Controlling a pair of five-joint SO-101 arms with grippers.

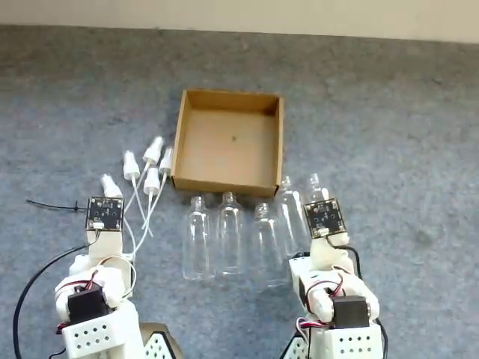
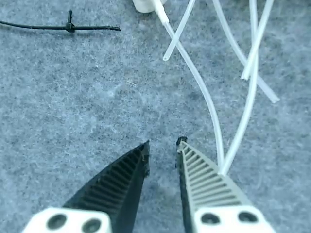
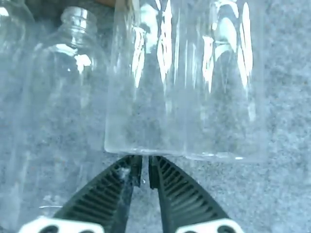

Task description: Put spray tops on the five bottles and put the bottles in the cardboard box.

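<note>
Bottles (image 1: 228,235) lie in a row on the desk (image 1: 389,134), right in front of the cardboard box (image 1: 224,184), with the spray tops (image 1: 152,178) bunched just off its left side. Left tool (image 2: 163,145) hangs narrowly open beside their tubes (image 2: 214,121). Right tool (image 3: 145,162) is pretty much closed, tips at two bottle bases.
</note>
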